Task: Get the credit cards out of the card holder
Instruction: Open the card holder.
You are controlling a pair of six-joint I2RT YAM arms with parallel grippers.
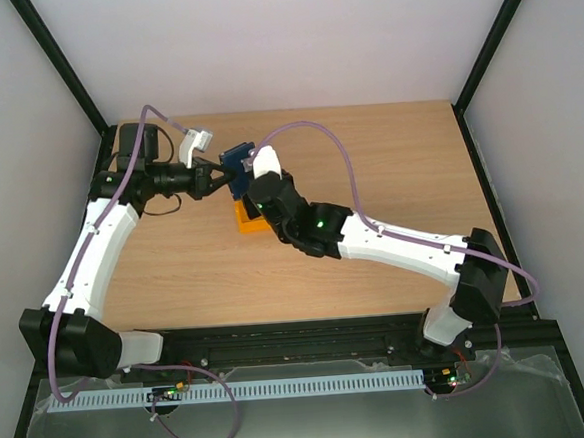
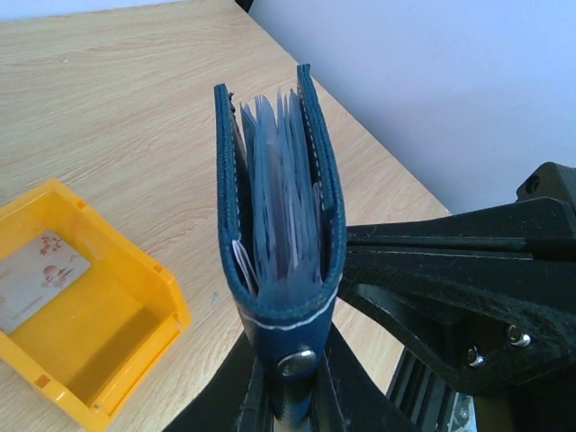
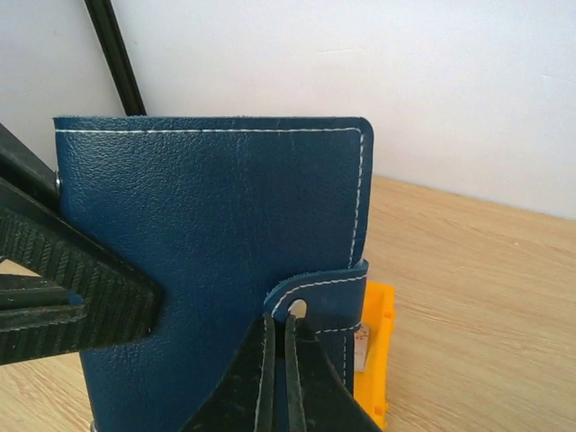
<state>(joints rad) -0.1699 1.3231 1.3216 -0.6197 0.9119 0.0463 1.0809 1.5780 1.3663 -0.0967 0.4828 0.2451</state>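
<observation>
Right wrist view has the right gripper [image 3: 277,364] pinched narrow on the snap tab [image 3: 319,301] of the card holder [image 3: 207,225]. The left gripper [image 1: 209,177] clamps the holder upright by its covers, off the surface near the orange bin [image 2: 171,310]. One credit card [image 2: 40,274] lies in the bin, and clear sleeves [image 2: 279,198] show between the covers. Peel the tab outward gently, with the left grip firm, so the covers part without the holder twisting loose.

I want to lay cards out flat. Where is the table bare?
Bare: the far right of the wooden table, beyond the right arm, and the front middle between the arms. Crowded: left of centre, where the left gripper and right gripper hold the navy folding card holder by the orange plastic bin.
</observation>
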